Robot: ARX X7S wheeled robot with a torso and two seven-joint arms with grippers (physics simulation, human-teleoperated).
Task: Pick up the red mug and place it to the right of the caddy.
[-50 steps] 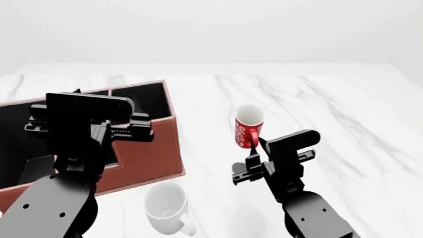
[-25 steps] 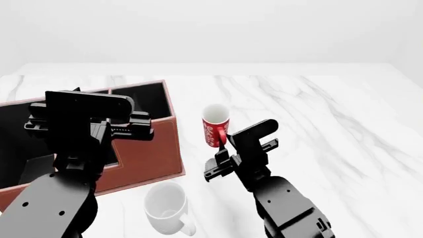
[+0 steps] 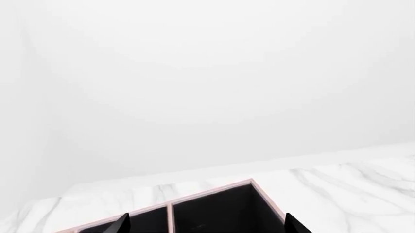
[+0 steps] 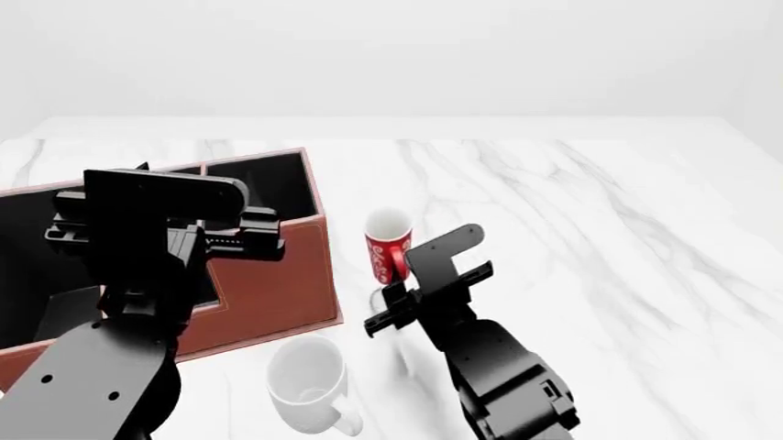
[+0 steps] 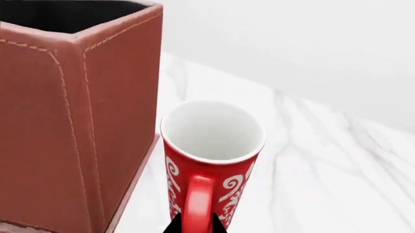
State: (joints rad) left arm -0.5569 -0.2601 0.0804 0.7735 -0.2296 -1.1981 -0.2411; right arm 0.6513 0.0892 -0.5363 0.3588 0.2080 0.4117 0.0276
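Caddy (image 3: 214, 208) with black-lined compartments on white marble table (image 3: 350, 189), plain wall beyond.

A white marble table top (image 4: 588, 211) with grey veining was seen to fill the lower part of the head view, its far edge running straight across. Behind it a plain white wall (image 4: 391, 55) was observed, unmarked and evenly lit. A soft corner between two wall surfaces was noted in the left wrist view. Shadows on the marble were faint.
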